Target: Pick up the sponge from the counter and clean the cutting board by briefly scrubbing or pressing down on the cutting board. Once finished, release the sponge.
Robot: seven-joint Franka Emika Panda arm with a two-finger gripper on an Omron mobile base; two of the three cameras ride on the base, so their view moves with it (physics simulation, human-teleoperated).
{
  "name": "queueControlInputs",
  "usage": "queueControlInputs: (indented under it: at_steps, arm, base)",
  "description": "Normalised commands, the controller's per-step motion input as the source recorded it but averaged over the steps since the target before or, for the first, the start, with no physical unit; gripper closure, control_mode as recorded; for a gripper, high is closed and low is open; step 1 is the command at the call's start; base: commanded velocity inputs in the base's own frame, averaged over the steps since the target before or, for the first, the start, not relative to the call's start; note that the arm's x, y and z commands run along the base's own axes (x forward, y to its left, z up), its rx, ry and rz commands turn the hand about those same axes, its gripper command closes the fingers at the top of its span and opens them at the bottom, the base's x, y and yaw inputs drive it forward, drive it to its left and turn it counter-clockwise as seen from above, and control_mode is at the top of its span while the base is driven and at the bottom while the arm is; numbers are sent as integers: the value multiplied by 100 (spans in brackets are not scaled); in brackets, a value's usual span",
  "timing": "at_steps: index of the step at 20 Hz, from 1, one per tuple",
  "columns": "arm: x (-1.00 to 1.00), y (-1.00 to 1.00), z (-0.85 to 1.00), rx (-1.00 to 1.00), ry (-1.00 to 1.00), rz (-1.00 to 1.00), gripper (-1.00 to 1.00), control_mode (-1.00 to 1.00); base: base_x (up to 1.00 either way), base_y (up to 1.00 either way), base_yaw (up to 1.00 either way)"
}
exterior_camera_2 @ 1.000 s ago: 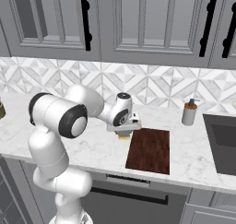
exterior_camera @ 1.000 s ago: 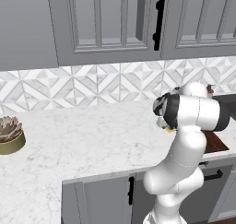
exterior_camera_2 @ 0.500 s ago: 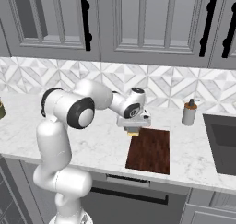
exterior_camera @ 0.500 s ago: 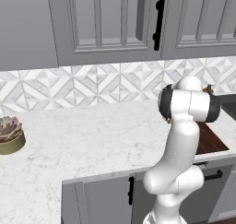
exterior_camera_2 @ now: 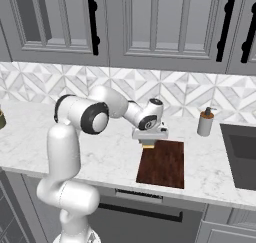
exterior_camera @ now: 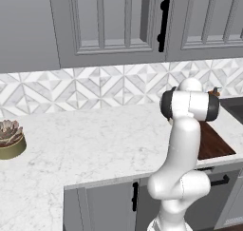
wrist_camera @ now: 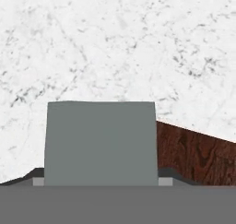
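In the right base view my gripper [exterior_camera_2: 148, 140] is shut on the sponge [exterior_camera_2: 148, 145], whose yellow body shows just under the hand. It hangs at the far left corner of the dark reddish-brown cutting board [exterior_camera_2: 163, 165], which lies on the white marble counter [exterior_camera_2: 105, 152]. Whether the sponge touches the board I cannot tell. In the hand view the sponge's grey-green top [wrist_camera: 101, 142] sits between the fingers, with the cutting board [wrist_camera: 200, 156] to its right and the counter [wrist_camera: 115, 43] beyond. My own arm hides most of the cutting board [exterior_camera: 214, 143] in the left base view.
A soap dispenser [exterior_camera_2: 204, 122] stands by the backsplash right of the board. A dark sink [exterior_camera_2: 241, 156] lies at the far right. A potted succulent [exterior_camera: 9, 139] sits far to the left on the counter. Wall cabinets hang above.
My gripper has carried the sponge to the right, from beside the board to its far left corner. The arm has stretched out along with it.
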Motion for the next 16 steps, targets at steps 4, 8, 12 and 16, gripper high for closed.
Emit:
queueControlInputs:
  at_steps: [4, 8, 12, 16]
  arm:
    - [-9, -15, -29, 0, -8, 0, 100, -100]
    - [-38, -22, -1, 0, -3, 2, 100, -100]
    - [-33, -33, 0, 0, 0, 12, 100, -100]
    - [-12, -15, 0, -2, 0, 15, 100, -100]
  base:
    - [0, 0, 0]
    - [0, 0, 0]
    - [0, 0, 0]
    - [0, 0, 0]
